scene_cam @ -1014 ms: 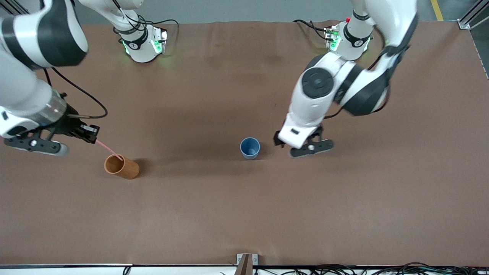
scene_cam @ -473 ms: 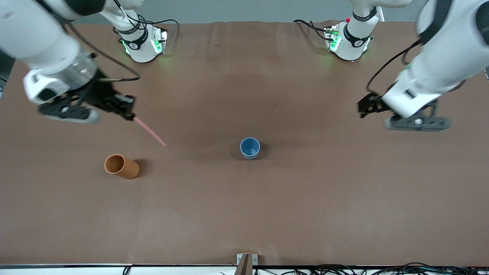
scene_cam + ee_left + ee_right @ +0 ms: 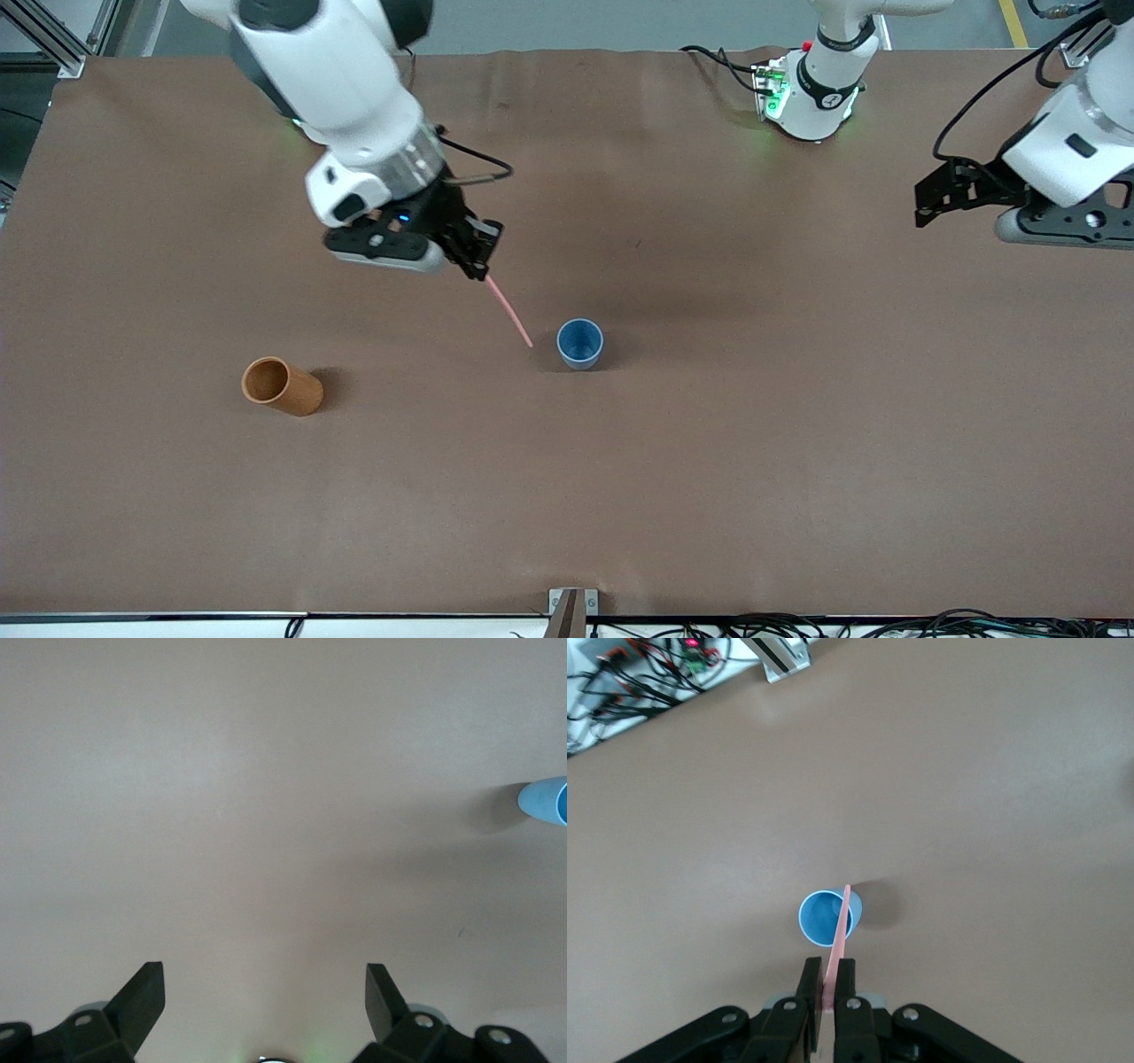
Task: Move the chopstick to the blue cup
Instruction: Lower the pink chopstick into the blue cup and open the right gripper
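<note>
My right gripper (image 3: 474, 251) is shut on the pale-pink chopstick (image 3: 509, 311) and holds it in the air over the table. The stick's free end hangs down close beside the blue cup (image 3: 580, 343), toward the right arm's end. In the right wrist view the gripper (image 3: 829, 981) clamps the chopstick (image 3: 841, 930), whose tip overlaps the rim of the blue cup (image 3: 822, 916). The blue cup stands upright mid-table. My left gripper (image 3: 941, 197) is open and empty, raised over the left arm's end of the table. The left wrist view shows its open gripper (image 3: 264, 990) and the blue cup's edge (image 3: 547, 800).
An orange-brown cylindrical cup (image 3: 281, 386) stands near the right arm's end of the table, a little nearer to the front camera than the blue cup. Both arm bases (image 3: 806, 89) stand along the table's edge farthest from the front camera.
My right gripper has lifted the chopstick out of the orange-brown cup and carried it across to beside the blue cup. My left arm has drawn away from the blue cup toward its own end.
</note>
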Controlling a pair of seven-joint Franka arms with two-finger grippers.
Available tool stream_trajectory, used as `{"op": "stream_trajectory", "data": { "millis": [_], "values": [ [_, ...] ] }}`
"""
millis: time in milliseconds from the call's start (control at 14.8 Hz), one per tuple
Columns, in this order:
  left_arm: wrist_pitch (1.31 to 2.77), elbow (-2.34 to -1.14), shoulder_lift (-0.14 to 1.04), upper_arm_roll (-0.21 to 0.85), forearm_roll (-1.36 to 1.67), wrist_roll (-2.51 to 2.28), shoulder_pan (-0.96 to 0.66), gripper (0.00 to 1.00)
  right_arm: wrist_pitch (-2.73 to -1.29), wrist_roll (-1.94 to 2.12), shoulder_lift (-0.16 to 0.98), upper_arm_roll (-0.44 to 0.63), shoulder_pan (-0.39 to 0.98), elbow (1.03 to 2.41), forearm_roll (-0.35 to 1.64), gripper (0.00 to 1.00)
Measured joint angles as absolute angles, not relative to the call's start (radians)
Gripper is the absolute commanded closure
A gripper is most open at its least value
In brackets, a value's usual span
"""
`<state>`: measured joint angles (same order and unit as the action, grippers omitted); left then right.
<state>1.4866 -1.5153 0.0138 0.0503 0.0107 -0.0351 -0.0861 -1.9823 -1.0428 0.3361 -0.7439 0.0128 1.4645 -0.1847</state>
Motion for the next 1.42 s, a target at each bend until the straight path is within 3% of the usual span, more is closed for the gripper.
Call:
{"op": "stream_trajectory", "data": {
  "millis": [270, 811, 1149, 1284, 1351, 1419],
  "values": [
    [1.488, -1.508, 0.014, 0.052, 0.024, -0.012, -0.064, 0.0, -2.001, -1.155, 0.425, -0.794, 0.059, 1.464, -0.311, 0.96],
    [1.508, -1.499, 0.014, 0.054, 0.025, -0.012, -0.064, 0.0, -2.012, -1.187, 0.497, -0.799, 0.111, 1.463, -0.37, 0.95],
    [1.509, -1.499, 0.014, 0.05, 0.025, -0.01, -0.063, 0.0, -2.105, -1.194, 0.588, -0.799, 0.132, 1.464, -0.442, 0.9],
    [1.509, -1.499, 0.014, 0.049, 0.025, -0.008, -0.061, 0.0, -2.116, -1.195, 0.609, -0.799, 0.135, 1.464, -0.462, 0.79],
    [1.509, -1.499, 0.015, 0.048, 0.025, -0.007, -0.06, 0.0, -2.123, -1.195, 0.616, -0.799, 0.137, 1.464, -0.471, 0.65],
    [1.509, -1.499, 0.017, 0.048, 0.025, -0.007, -0.06, 0.0, -2.13, -1.195, 0.619, -0.799, 0.138, 1.464, -0.475, 0.32]
  ]
}}
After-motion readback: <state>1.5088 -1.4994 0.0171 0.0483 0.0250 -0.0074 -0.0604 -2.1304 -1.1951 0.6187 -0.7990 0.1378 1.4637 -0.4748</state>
